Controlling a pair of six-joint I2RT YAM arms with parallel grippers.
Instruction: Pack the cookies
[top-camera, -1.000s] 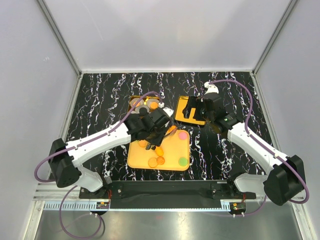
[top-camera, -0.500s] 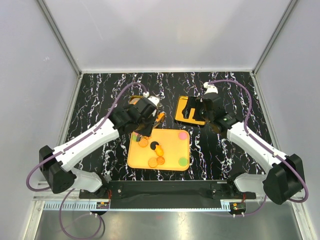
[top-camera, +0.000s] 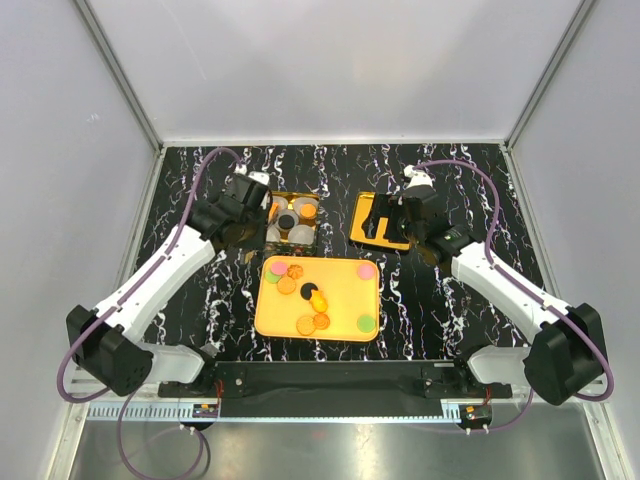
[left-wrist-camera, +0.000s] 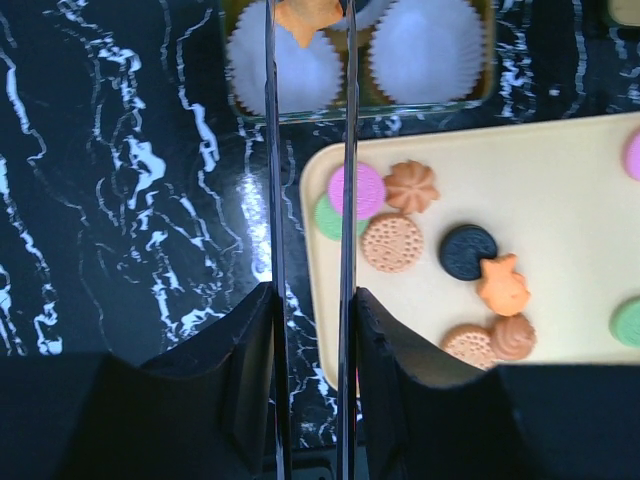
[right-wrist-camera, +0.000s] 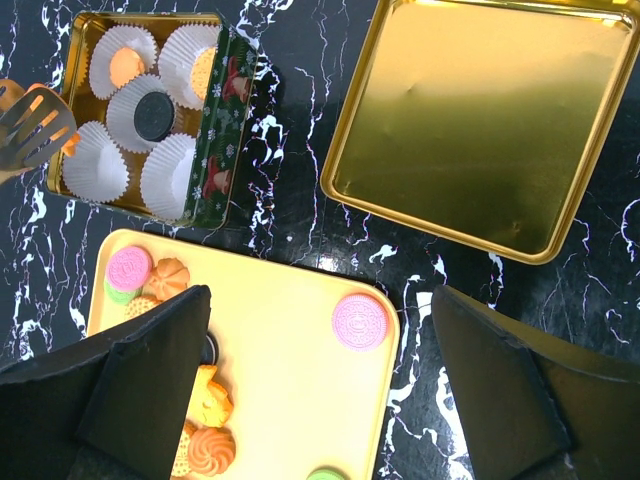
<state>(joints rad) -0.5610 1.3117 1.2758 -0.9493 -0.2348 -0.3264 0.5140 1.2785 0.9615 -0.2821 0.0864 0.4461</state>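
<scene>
Gripping tongs (left-wrist-camera: 272, 150), left tool (left-wrist-camera: 310, 300) part-closed; orange star-shaped cookie (left-wrist-camera: 305, 20) pinched at tong tips, ahead of tool. Right tool (right-wrist-camera: 320, 300) fully open, empty.

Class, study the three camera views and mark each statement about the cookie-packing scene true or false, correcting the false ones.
1. The right gripper is open with nothing between its fingers. True.
2. The gold lid is closed on the tin. False: it lies on the table beside the tin, hollow side up.
3. A black cookie sits in one of the tin's paper cups. True.
4. The yellow tray is empty. False: several cookies lie on it.
5. The tongs in the left gripper carry a pink cookie. False: they hold an orange cookie over the tin.
</scene>
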